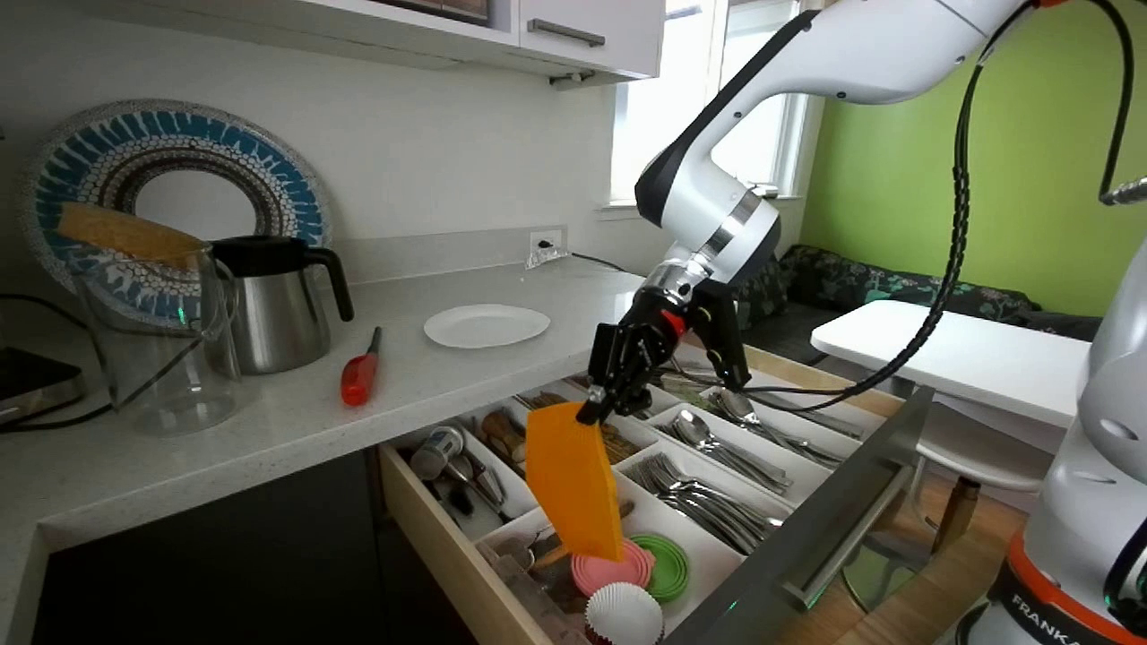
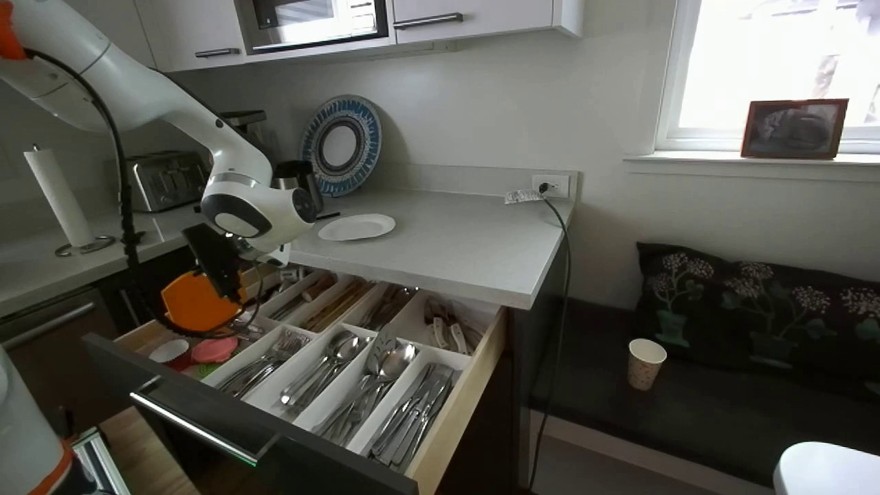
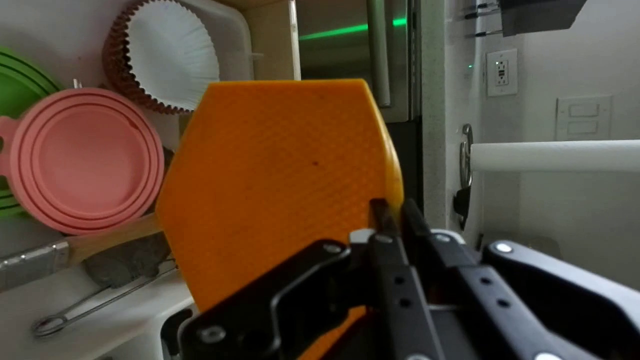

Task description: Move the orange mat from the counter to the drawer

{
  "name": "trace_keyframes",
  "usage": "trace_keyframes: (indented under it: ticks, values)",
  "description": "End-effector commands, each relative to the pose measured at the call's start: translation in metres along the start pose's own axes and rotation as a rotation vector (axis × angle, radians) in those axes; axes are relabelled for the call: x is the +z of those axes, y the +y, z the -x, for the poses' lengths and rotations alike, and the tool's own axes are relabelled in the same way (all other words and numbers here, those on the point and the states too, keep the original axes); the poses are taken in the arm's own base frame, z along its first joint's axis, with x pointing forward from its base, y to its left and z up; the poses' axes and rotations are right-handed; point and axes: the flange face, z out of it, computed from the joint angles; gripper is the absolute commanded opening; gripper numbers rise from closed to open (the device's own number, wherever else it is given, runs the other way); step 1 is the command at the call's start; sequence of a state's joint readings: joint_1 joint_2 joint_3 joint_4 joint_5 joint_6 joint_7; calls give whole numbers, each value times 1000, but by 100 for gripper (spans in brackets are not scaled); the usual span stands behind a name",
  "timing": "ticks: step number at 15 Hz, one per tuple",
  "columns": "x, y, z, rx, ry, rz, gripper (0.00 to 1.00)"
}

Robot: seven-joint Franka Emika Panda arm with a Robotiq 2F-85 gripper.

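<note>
The orange mat (image 1: 569, 484) is a thin, bright-orange sheet with angular corners. It also shows in an exterior view (image 2: 196, 302) and in the wrist view (image 3: 280, 175). My gripper (image 1: 599, 408) is shut on its edge, and the fingertips (image 3: 397, 205) pinch the rim in the wrist view. The mat hangs tilted, close to upright, over the pulled-out drawer (image 1: 448, 546), above the compartment with the pink lid (image 1: 609, 570). I cannot tell whether its lower edge touches anything. The white counter (image 1: 421, 385) lies behind the drawer.
A white plate (image 1: 487, 326), red lighter (image 1: 359, 376), steel jug (image 1: 278, 313) and glass pitcher (image 1: 170, 367) stand on the counter. A green lid (image 1: 665, 573) and baking cups (image 1: 625, 616) share the pink lid's compartment. Cutlery (image 1: 708, 493) fills others. The drawer has a grey front (image 1: 797, 537).
</note>
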State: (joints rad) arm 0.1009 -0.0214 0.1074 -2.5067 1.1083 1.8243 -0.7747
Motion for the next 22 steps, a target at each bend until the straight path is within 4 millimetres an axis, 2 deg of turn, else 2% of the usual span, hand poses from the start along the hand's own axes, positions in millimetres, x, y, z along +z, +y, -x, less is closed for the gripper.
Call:
trace_keyframes:
  ticks: [1,6,9,14,22]
  values:
    - [14,0,-15,-67,-15,-17,2]
    - [17,-8,-24,-159,1,-74,2]
    - [17,3,-24,-145,-3,-75,2]
    - [17,33,-8,5,-27,-57,2]
    - [-20,63,19,281,-54,75,2]
